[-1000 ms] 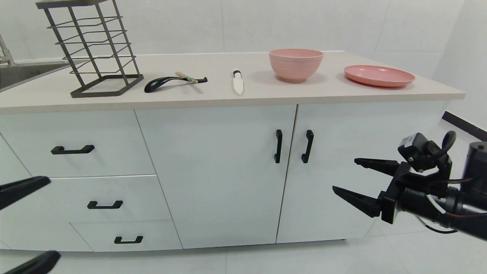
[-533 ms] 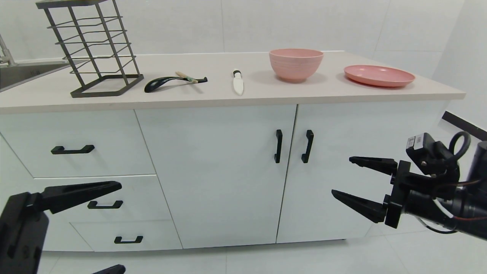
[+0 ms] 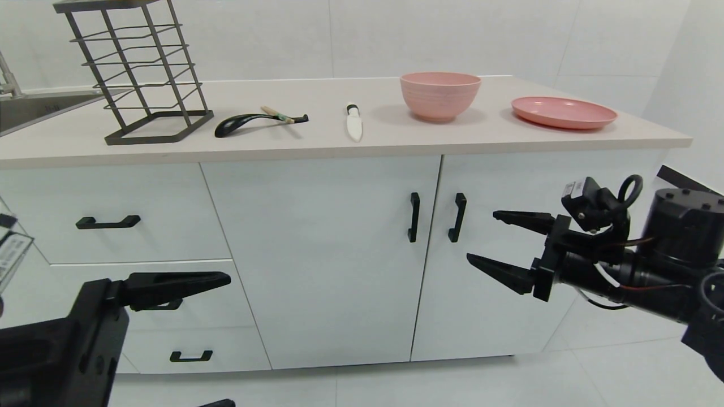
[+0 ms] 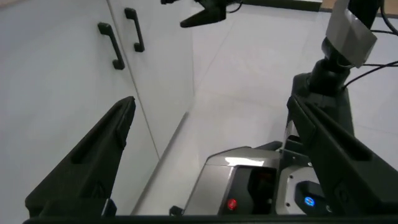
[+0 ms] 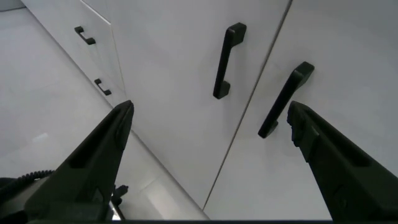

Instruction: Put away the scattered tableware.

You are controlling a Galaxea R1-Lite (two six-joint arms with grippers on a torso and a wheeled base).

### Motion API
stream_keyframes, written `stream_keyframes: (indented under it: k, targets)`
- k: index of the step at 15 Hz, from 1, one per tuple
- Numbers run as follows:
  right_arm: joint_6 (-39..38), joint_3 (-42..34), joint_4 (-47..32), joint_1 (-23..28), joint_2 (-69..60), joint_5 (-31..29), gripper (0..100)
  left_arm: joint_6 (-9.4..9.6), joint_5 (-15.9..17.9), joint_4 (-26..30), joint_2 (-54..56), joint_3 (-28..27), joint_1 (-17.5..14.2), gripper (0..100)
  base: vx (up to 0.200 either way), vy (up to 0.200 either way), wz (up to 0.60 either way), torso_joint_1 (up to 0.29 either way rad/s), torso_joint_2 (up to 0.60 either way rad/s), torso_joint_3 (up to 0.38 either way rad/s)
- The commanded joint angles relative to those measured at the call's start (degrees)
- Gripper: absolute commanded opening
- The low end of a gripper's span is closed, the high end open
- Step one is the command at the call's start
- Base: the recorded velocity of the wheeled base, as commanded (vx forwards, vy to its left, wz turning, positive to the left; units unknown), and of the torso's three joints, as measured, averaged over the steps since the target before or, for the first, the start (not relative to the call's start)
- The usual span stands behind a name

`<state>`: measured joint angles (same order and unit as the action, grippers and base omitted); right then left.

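Jaws, right gripper (image 3: 482,237): wide, empty, just right of vertical door handle (image 3: 457,217). Jaws, left gripper (image 3: 226,339): wide, empty, low left. Above on surface (image 3: 322,131): plate (image 3: 564,112), bowl (image 3: 440,95), nearer right gripper.

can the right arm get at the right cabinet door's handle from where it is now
Probably yes: the right gripper is open and faces the right door handle, roughly level with it, with nothing between them.
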<state>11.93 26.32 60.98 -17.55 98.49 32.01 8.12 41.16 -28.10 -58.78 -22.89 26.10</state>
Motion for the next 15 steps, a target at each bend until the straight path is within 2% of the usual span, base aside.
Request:
stream_keyframes:
  k: [1,3,5,10,13,14,15]
  targets:
    - [-0.07,3.91,0.72,0.42,5.84,-0.02,100,2.52,-0.02,-4.6,-7.66,0.13,1.06,100,0.0,0.0,0.0,0.0,0.0,0.0]
    - [0.02,5.67,0.72,1.65,8.12,-0.02,100,6.12,-0.02,-5.74,-13.02,0.92,2.73,100,0.0,0.0,0.0,0.0,0.0,0.0]
    - [0.11,6.64,0.9,3.32,10.32,0.16,100,8.49,-0.29,-7.94,-17.77,-0.75,3.96,100,0.0,0.0,0.0,0.0,0.0,0.0]
    - [2.83,8.75,2.92,5.43,16.12,3.76,100,8.32,-2.13,-14.09,-29.63,-9.45,11.52,100,0.0,0.0,0.0,0.0,0.0,0.0]
    - [4.06,10.86,4.59,5.25,19.64,6.04,100,8.23,-2.22,-21.3,-38.34,-15.25,12.22,100,0.0,0.0,0.0,0.0,0.0,0.0]
    - [4.06,10.95,4.59,5.25,19.73,6.13,100,8.23,-2.22,-21.47,-38.51,-15.34,12.31,100,0.0,0.0,0.0,0.0,0.0,0.0]
    - [4.06,12.44,6.17,5.07,21.22,6.4,100,7.7,-2.57,-24.2,-41.94,-18.06,14.15,100,0.0,0.0,0.0,0.0,0.0,0.0]
